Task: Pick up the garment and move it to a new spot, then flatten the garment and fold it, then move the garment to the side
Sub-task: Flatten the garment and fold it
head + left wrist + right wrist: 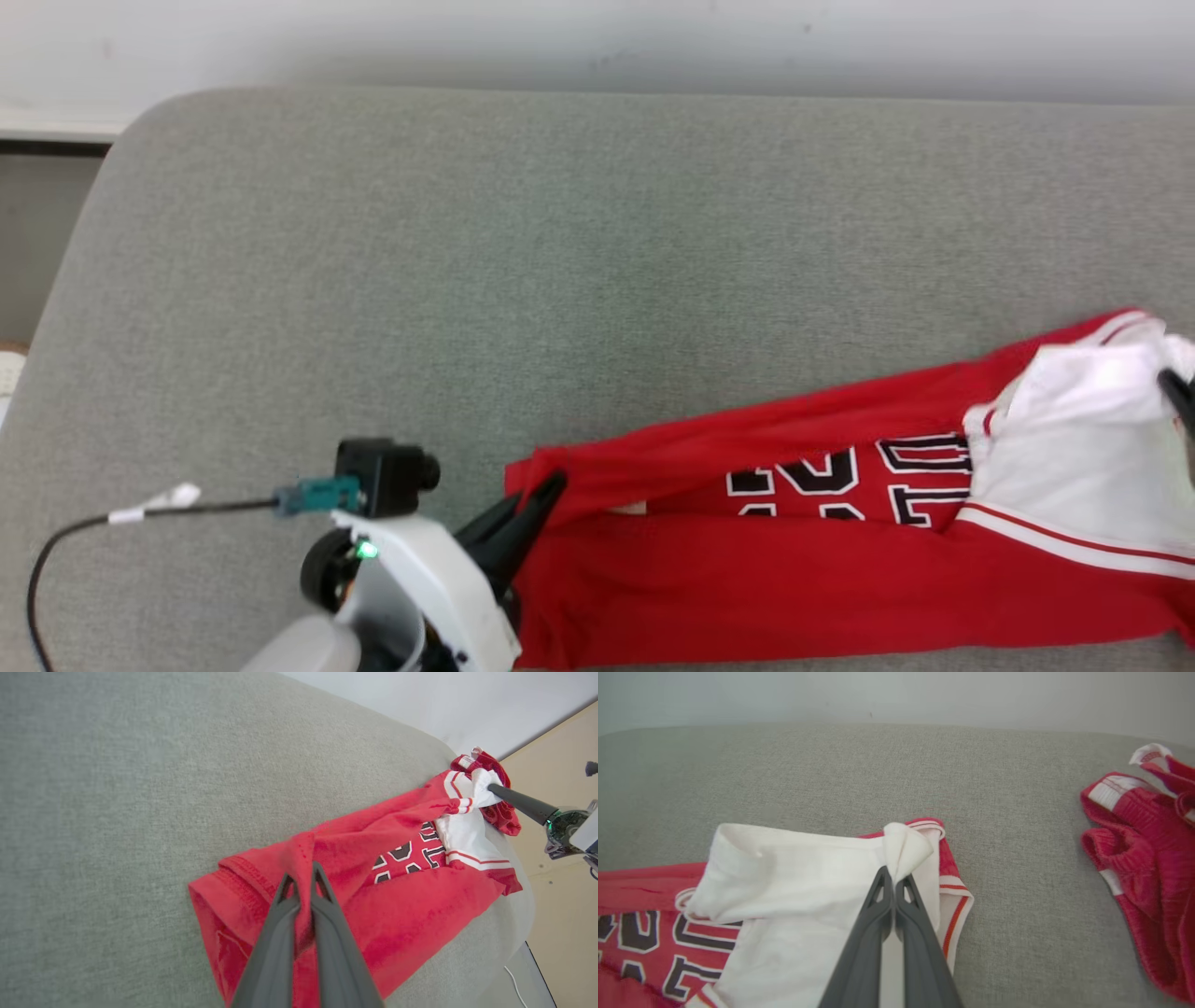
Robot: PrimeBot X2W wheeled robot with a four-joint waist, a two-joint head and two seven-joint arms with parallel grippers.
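Note:
The garment [794, 579] is a red jersey with black-and-white lettering and a white sleeve part, stretched lengthwise on the grey cushion [467, 280]. My left gripper [551, 485] is shut on a pinch of its red hem end; the left wrist view shows the fabric [397, 905] bunched between the closed fingertips of that gripper [303, 877]. At the garment's other end my right gripper [1174, 387] is shut on the white cloth. In the right wrist view a fold of white fabric [794, 882] sticks up from the closed tips of the right gripper [893, 877].
A second crumpled red piece of clothing [1148, 858] lies on the cushion just beyond the right gripper. The cushion's rounded right end drops to a tan floor [560, 882]. A black cable [93, 527] runs to my left wrist. A pale wall lies behind.

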